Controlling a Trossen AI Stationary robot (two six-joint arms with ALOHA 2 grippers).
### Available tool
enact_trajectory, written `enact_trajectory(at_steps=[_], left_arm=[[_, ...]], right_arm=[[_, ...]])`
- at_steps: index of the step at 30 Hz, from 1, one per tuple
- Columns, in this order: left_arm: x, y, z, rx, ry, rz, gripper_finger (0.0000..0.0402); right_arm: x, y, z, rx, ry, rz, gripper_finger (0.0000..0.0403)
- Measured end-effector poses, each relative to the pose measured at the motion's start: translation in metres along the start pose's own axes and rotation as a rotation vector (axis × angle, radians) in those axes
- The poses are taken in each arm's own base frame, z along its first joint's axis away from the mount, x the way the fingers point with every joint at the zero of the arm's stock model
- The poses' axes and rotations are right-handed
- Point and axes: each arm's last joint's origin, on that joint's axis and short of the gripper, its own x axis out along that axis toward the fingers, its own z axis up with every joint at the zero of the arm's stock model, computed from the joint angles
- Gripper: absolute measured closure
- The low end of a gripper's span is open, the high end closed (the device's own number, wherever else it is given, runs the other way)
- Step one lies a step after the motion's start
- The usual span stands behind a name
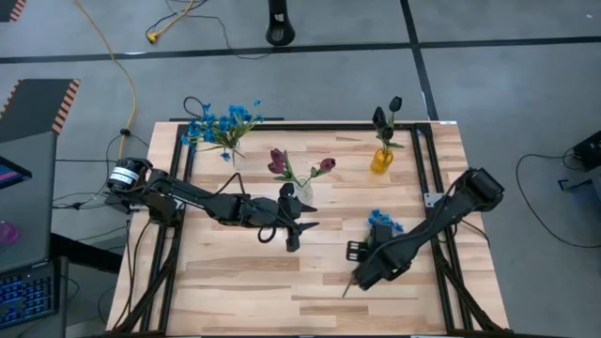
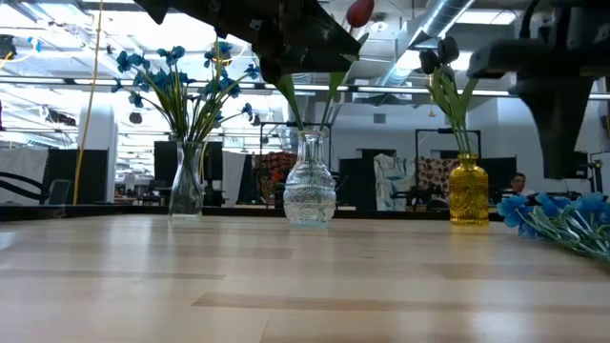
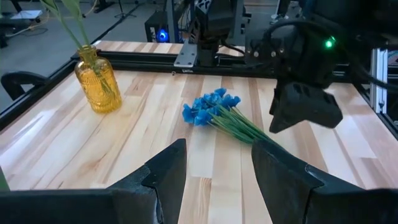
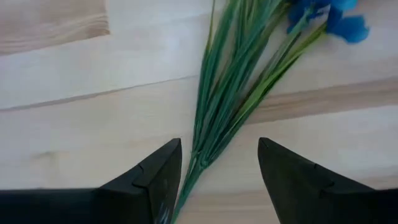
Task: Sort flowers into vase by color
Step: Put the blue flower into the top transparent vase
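Blue sprig (image 4: pixel 236 81) lies flat on the bench (image 1: pixel 235 282).
Right end effector (image 4: pixel 217 171) hovers over its stems, fingers apart; left end effector (image 3: pixel 214 168), also apart, waits mid-bench.

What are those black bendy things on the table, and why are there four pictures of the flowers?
They are two robot arms. Each ends in a two-fingered tool for picking things up. Four cameras look at the same moment. One looks straight down from above. One sits low at the table's edge. One rides on each arm's wrist.

On the wooden table stand three vases. A clear vase holds blue flowers. A round glass vase holds red buds. A yellow vase holds dark buds.

One blue bunch lies flat on the table. The right tool is open, right above its green stems, holding nothing yet. The left tool is open too, near the middle of the table, and empty. I'd guess the right arm will grab that bunch next.
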Motion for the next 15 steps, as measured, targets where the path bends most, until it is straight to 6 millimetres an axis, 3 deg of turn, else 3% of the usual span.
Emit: enact_trajectory(at_steps=[8, 15], left_arm=[[0.0, 0.0, -0.002, 0.041, 0.018, 0.001, 0.0232], [0.0, 0.0, -0.002, 0.044, 0.025, 0.002, 0.0232]], right_arm=[[0.022, 0.005, -0.013, 0.042, -0.012, -0.019, 0.0163], [0.028, 0.008, -0.014, 0.048, -0.012, -0.024, 0.0163]])
